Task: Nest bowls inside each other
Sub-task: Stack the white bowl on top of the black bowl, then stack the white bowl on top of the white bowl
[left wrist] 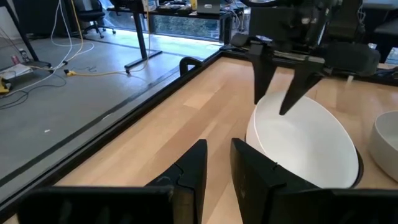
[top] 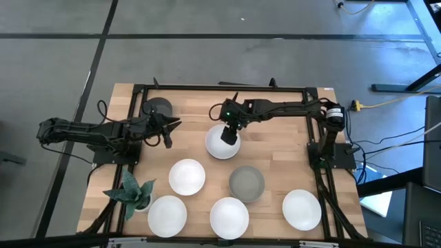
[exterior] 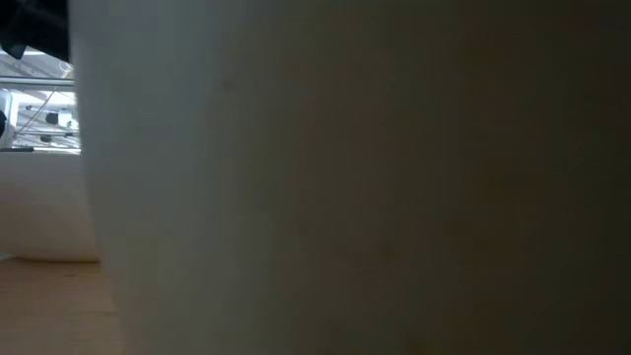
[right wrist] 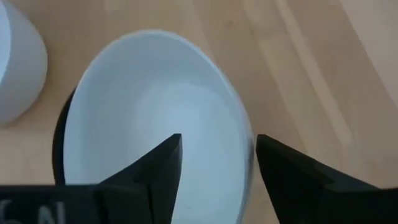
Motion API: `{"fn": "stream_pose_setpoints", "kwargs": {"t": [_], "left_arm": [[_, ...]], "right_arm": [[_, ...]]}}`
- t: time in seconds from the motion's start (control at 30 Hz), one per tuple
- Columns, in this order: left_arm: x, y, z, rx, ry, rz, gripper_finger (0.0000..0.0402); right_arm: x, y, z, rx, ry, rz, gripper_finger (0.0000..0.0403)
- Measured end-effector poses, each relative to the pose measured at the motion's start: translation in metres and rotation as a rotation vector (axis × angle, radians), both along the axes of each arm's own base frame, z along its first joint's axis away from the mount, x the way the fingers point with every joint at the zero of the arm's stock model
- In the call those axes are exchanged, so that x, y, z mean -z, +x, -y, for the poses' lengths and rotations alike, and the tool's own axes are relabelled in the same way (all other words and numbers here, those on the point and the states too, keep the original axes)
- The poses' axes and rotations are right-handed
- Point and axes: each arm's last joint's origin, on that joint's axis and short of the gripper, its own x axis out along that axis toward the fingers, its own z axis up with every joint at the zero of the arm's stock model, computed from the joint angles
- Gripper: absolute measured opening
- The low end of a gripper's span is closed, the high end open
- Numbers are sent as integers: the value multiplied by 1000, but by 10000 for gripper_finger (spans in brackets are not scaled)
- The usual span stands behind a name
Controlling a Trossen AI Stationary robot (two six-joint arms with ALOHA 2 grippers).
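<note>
A white bowl point(top: 222, 142) sits tilted inside a black bowl point(right wrist: 59, 143) near the table's middle. My right gripper point(right wrist: 217, 168) hovers open over it. One finger stands inside the white bowl, the other outside its rim point(right wrist: 245, 149), and I see no touch. My left gripper point(left wrist: 219, 168) is slightly open and holds nothing. It waits left of that stack, beside a dark grey bowl point(top: 157, 108). Resting on the table are a white bowl point(top: 187, 176), a grey bowl point(top: 246, 183) and three more white bowls along the near edge point(top: 167, 214) point(top: 229, 217) point(top: 301, 209).
A small green plant point(top: 131, 191) stands at the near left. A black frame point(top: 207, 87) borders the table. A white bowl point(exterior: 345, 177) right in front of the low camera blocks almost all of that view. Bare wood lies between the stack and the far frame.
</note>
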Motion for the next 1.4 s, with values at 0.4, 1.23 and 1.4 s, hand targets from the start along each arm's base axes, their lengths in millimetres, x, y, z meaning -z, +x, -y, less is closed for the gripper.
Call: {"fn": "stream_pose_setpoints", "kwargs": {"t": [0.4, 1.23, 1.4], "left_arm": [[0, 0, 1, 23, -9, 2, 66], [2, 2, 5, 160, -120, 12, 66], [3, 3, 9, 304, -133, -1, 66]], "right_arm": [[-50, 13, -8, -48, -145, 64, 206], [-59, -110, -43, 2, -224, 294, 206], [-42, -145, -46, 92, -177, 426, 206]]}}
